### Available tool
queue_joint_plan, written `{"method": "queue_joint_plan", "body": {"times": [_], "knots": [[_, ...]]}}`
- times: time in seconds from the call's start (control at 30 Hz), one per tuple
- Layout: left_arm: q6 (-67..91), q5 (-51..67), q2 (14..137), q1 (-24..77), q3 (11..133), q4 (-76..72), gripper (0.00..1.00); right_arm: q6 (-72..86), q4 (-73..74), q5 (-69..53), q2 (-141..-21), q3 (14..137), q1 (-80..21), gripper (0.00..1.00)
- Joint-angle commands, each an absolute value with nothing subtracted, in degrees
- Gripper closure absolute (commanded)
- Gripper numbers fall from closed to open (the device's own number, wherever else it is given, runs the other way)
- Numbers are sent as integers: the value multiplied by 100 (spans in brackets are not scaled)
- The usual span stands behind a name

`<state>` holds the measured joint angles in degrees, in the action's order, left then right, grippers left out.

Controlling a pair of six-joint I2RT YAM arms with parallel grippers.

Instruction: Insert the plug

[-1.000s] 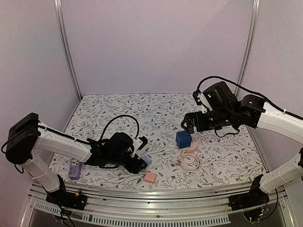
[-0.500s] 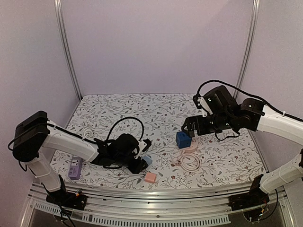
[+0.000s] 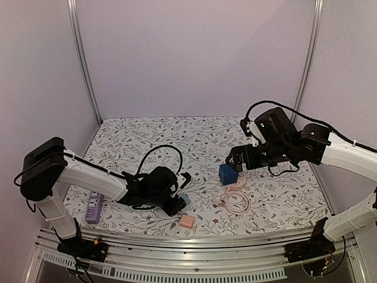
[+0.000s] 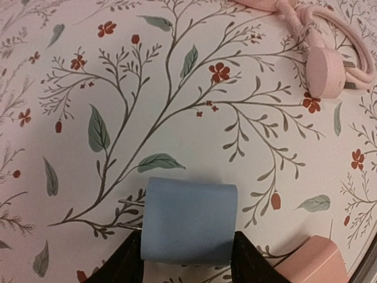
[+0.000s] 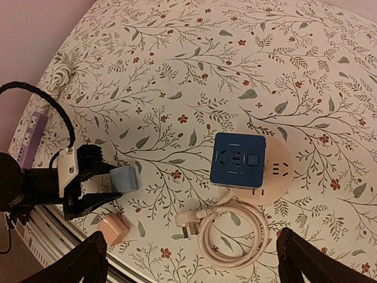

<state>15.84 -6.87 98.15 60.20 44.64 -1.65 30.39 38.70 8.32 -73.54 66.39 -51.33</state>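
A light blue cube plug (image 4: 188, 219) lies on the flowered table cloth with its two metal prongs pointing left; it also shows in the top view (image 3: 184, 199) and in the right wrist view (image 5: 124, 178). My left gripper (image 4: 188, 262) has a finger against each side of it, low on the table. A dark blue cube socket (image 3: 228, 174) stands on a round pink base (image 5: 277, 177). My right gripper (image 3: 234, 160) hovers above the socket (image 5: 238, 160), open and empty.
A pink cube adapter (image 3: 187, 221) lies just in front of the blue plug. A coiled pink cable (image 3: 237, 202) with a pink three-pin plug (image 5: 189, 224) lies in front of the socket. A purple power strip (image 3: 92, 207) sits at the left front.
My left gripper has moved only slightly at the blue plug. My right gripper has dipped slightly toward the blue socket.
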Motion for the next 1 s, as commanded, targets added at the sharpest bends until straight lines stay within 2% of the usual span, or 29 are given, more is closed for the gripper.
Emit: {"method": "queue_joint_plan", "body": {"times": [0.0, 0.17, 0.3, 0.43, 0.7, 0.97], "knots": [[1452, -809, 10082, 6117, 4712, -21, 53, 3045, 3788, 782, -7208, 6523, -5146, 1], [1433, -800, 10075, 6142, 4713, -44, 73, 3066, 3727, 720, -7151, 6473, -5143, 1], [1432, -780, 9832, 6169, 4619, -151, 80, 3126, 3494, 598, -7146, 6401, -5148, 1], [1513, -695, 9384, 6170, 4404, -395, 84, 3340, 3069, 402, -7148, 6297, -5144, 1], [1769, -385, 8268, 6170, 3707, -1260, 84, 3893, 1360, -333, -6885, 5548, -5144, 1], [1916, -133, 7866, 6170, 3292, -2226, 86, 4357, 264, -762, -7238, 5287, -5381, 1]]}}
